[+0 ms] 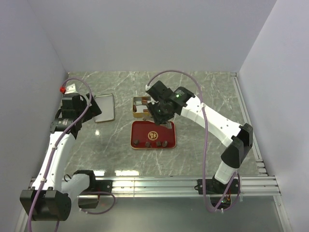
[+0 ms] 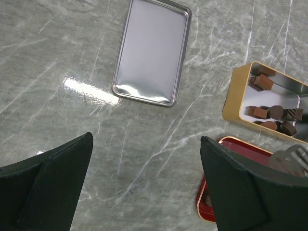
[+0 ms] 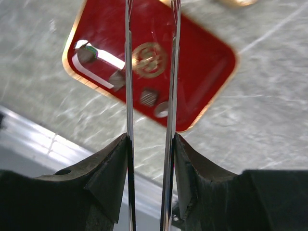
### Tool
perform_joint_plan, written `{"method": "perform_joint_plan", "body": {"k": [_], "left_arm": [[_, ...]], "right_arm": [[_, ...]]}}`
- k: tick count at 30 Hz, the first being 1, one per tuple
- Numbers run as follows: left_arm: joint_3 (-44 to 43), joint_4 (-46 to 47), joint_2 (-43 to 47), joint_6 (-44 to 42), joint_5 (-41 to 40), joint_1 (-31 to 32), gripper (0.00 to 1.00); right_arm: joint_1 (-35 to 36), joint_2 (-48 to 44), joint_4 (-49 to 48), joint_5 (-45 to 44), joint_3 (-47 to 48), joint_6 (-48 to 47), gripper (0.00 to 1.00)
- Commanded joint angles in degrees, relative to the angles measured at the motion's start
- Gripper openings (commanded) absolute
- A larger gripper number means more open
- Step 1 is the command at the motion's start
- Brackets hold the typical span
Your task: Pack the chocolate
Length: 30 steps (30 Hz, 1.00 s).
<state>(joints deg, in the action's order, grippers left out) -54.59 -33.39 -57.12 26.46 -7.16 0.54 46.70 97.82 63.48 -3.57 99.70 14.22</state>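
Right hand fills the bottom of its own cam view, fingers partly closed on the long metal tongs. It squeezes the two blades to a narrow gap, not together. Tips run off the top of frame, so can't tell if a piece sits b/w them. Under the blades is the red tray, w/ four chocolate pcs in a row along its near edge in the top view. More pcs lie in the gold tin just beyond the tray. A silver lid lies well apart to the left on the counter. Left hand hovers wide open over bare counter, holding nothing. Prob. the step in hand is the next pick off the tray. To do it well: bring the tips down square over one piece, a blade each side, w/o nudging its neighbour, since the pcs sit close. Squeeze gently, b/c small smooth pcs can pop out. Lift clear of the tray rim before swinging to the tin, then let go low inside it.
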Motion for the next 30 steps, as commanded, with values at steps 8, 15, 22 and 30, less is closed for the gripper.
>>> {"method": "perform_joint_plan", "body": {"k": [8, 15, 22, 30], "left_arm": [[1.33, -2.47, 4.56, 1.05, -0.13, -0.27, 0.99], [2.03, -3.79, 6.58, 1.4, -0.23, -0.27, 0.99], [1.94, -3.97, 6.85, 1.84, 0.3, -0.27, 0.99], [1.68, -4.32, 7.2, 1.67, 0.04, -0.27, 0.99]], "right_arm": [[7.52, -2.99, -1.34, 1.64, -3.11, 2.66, 0.48], [11.39, -3.69, -1.26, 1.99, -5.83, 3.62, 0.48], [14.12, -3.6, -0.91, 2.17, -6.36, 3.54, 0.48], [15.62, -2.99, -1.61, 1.99, -6.97, 3.45, 0.48]]}}
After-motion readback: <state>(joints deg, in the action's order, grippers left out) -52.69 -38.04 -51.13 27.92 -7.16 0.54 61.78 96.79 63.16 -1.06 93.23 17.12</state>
